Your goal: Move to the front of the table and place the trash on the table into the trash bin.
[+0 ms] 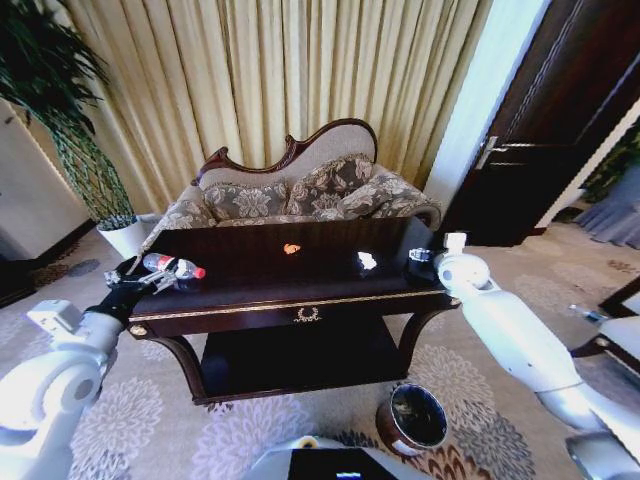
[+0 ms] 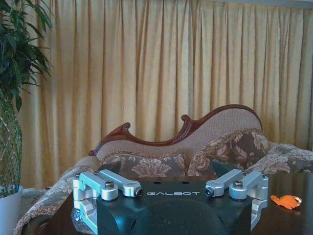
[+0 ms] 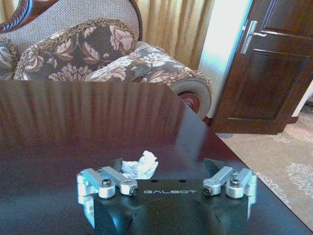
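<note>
Dark-brown polished wooden table [image 1: 250, 300] stood before gold curtains [image 1: 270, 70]. Clear red-capped plastic bottle [image 1: 172, 265] lay at its 9 o'clock end, beside open left gripper [image 1: 150, 281]. White crumpled scrap [image 3: 141, 165] sat at 3 o'clock, just ahead of right gripper [image 3: 168, 188], fingers spread. Round copper trash bin [image 1: 415, 418] stood on floor at 5 o'clock.

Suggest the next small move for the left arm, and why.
Probably lower the open left gripper toward the bottle. It sits at the table's left end higher than the bottle, which lies on its side. The trash bin waits on the floor; the right gripper is near the white scrap.
</note>
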Motion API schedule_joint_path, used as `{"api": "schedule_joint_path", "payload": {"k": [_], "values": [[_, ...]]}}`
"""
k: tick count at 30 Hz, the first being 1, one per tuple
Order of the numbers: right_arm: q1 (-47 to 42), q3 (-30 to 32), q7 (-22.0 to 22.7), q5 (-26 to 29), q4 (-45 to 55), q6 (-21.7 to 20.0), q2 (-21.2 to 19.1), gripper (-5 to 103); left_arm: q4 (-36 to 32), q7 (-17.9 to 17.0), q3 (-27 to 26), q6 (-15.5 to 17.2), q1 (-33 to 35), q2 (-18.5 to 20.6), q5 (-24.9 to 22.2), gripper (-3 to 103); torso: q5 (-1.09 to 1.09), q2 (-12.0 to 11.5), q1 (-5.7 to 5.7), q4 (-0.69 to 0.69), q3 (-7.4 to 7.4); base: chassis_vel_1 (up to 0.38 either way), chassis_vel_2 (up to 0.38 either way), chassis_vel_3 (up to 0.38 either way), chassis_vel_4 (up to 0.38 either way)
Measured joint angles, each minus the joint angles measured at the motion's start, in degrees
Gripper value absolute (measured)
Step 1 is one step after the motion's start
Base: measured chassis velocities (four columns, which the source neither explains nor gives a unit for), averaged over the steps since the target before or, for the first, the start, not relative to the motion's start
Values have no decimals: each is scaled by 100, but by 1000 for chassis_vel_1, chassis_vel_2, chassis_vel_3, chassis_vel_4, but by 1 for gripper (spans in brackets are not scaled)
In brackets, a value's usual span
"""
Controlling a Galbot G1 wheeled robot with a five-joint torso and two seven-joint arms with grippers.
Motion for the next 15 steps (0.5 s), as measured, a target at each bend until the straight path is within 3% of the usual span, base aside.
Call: {"api": "schedule_joint_path", "payload": {"k": [1,5,7,15], "values": [[0,0,0,0,0,0,0,95,0,0,0,0,0,0,0,100,0,0,0,0,0,0,0,0,0],[-11,-38,-2,-38,34,37,9,73,-3,1,-16,-1,-24,6,-18,100,0,0,0,1,0,0,0,0,0],[-11,-44,-2,-38,38,41,12,73,-4,2,-20,-1,-24,6,-20,100,0,0,0,0,0,0,0,0,0],[-45,-74,-5,-38,97,81,7,41,-1,7,-68,-4,-26,1,-36,100,0,0,0,1,0,0,0,0,0]]}}
